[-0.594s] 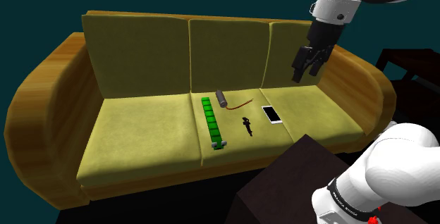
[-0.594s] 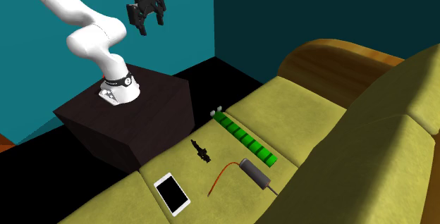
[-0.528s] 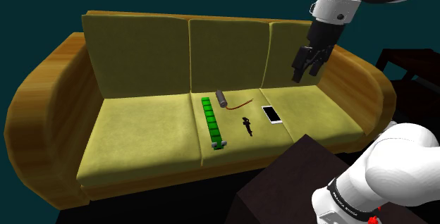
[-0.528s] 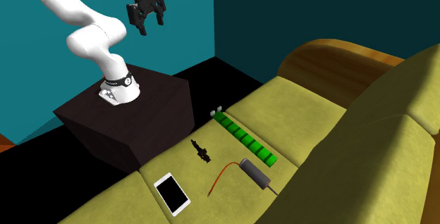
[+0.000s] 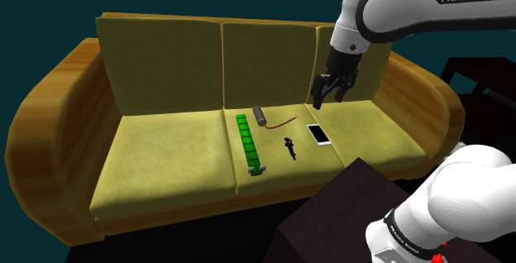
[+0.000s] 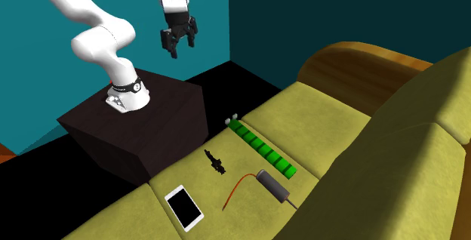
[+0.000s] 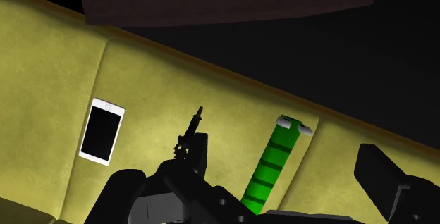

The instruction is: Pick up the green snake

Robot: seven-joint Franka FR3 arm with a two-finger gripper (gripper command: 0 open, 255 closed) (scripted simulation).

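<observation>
The dark box stand (image 5: 331,220) is seen nearest in the shoulder view, with the white arm's base (image 5: 451,212) mounted on it. Beyond the stand, a yellow-green sofa (image 5: 165,162) with brown wooden arms is placed. The green snake (image 5: 248,143) is laid straight on the middle seat cushion, just beside the seam toward the shoulder view's left, running front to back with its pale end near the cushion's front edge. A small black object (image 5: 289,147) is located near it toward the shoulder view's right, and a white-framed phone (image 5: 319,134) is laid flat just short of the next seam. Farther back, a grey cylinder (image 5: 259,115) with a reddish cord is found beside the snake's far end. The gripper (image 5: 327,102) is held in the air above the sofa, over the phone's side, well apart from the snake. Its fingers (image 7: 381,177) are spread and nothing is clasped; in the wrist view the snake (image 7: 271,166) is seen between them, untouched. A teal wall (image 6: 45,87) is shown behind the arm in the second exterior view.
</observation>
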